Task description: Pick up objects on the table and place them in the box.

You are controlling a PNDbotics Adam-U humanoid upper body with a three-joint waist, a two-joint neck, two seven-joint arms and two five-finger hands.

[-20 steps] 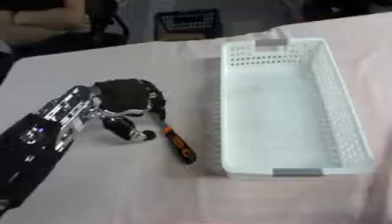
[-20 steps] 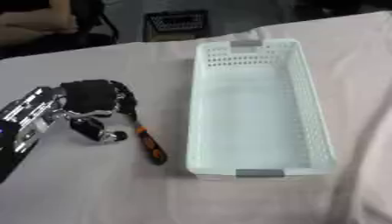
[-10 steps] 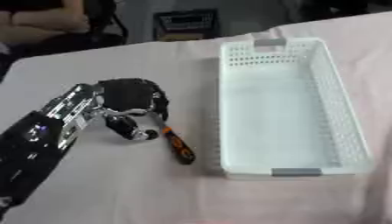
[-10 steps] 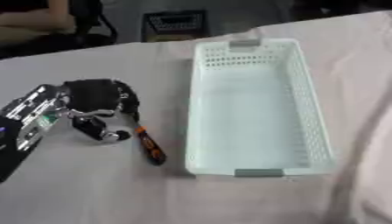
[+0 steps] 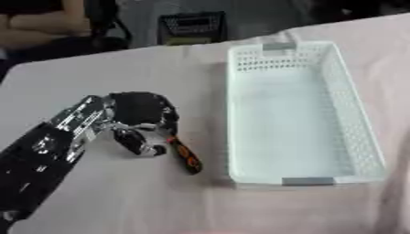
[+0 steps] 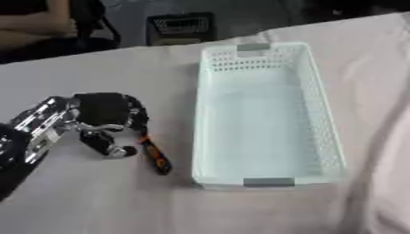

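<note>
Once the left robot hand (image 5: 137, 112) curls round the orange-and-black tool (image 5: 183, 154), it should lift straight before crossing right over the box (image 5: 352, 121) rim.

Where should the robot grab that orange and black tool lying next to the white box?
Probably around the middle of its handle. The tool lies flat on the table, long and thin, running alongside the box. The left hand is already over its upper end, so coming straight down from above, with fingers on one long side and thumb on the other, looks easiest.
</note>
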